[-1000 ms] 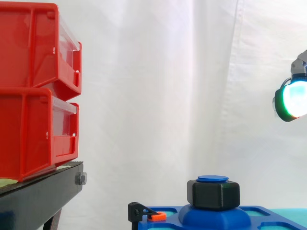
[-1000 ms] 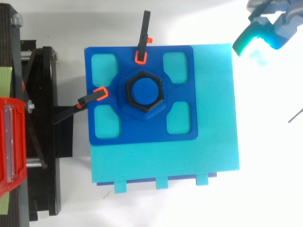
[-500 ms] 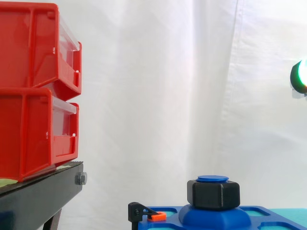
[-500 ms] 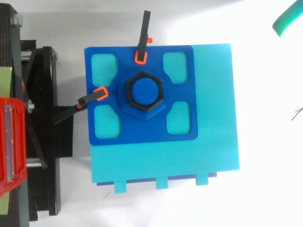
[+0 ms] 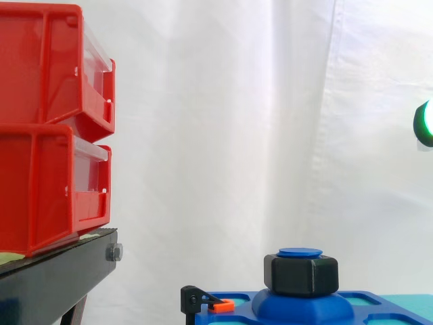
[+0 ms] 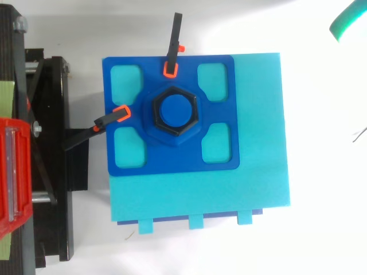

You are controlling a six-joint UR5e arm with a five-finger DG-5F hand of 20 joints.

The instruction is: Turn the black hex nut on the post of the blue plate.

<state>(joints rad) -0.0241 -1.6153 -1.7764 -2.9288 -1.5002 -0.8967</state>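
Side view, black nut on the post of the blue plate, hand high right of the nut, well apart, grip impossible to tell, red bins far left, top view, nut mid-plate, two clamps up-left of it, hand far upper right

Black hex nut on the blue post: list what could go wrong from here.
1. The hand sits high and far off to the side of the black hex nut. A long approach could land it on the cap of the post instead of the nut's flats.
2. Two clamps stand close to the nut, and the hand may strike them while turning.
3. The clamps grip the blue plate at the middles of two adjacent edges, so torque might shift it.
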